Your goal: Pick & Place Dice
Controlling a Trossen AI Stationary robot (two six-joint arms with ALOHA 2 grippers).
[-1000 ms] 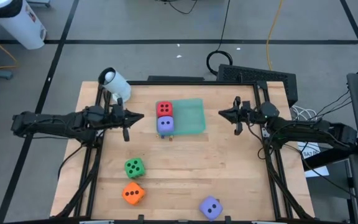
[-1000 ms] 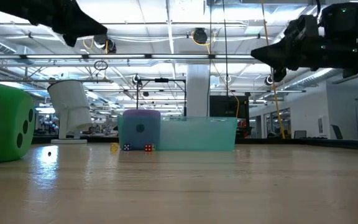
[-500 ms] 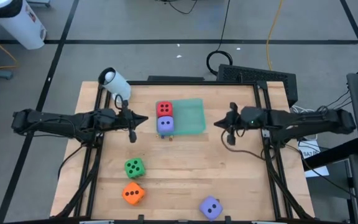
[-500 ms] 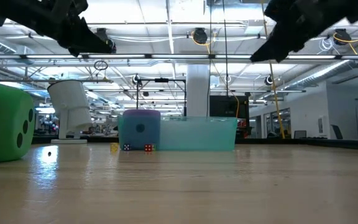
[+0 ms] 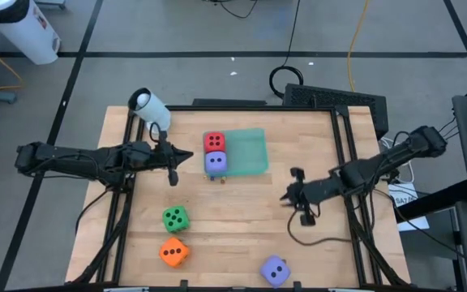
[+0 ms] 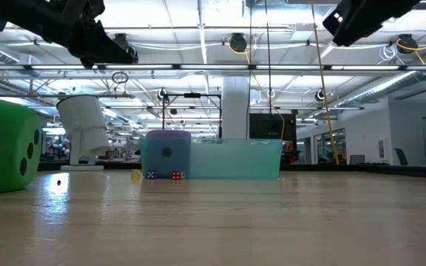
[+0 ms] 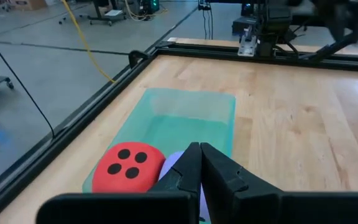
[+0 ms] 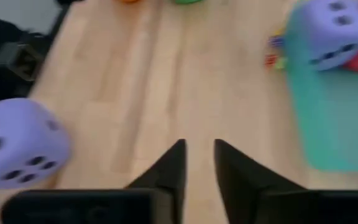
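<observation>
A red die and a purple-blue die sit inside the left end of the high-walled teal tray. On the bare table rest a green die, an orange die and a second purple-blue die near the front edge. My left gripper hovers shut just left of the tray, pointing at the two dice. My right gripper hangs above the table right of centre, slanting down, with a narrow gap between its fingers and nothing in it.
A white cylindrical device stands at the far left corner. A few tiny dice lie against the tray's near edge. Black frame rails run along the table's sides. Bare wood lies between the tray and the front dice.
My right gripper has swung from beside the tray's right end toward the table's near edge, turning and tipping downward as it went. My left gripper has sunk a little toward the tray, then kept still. No die has moved.
</observation>
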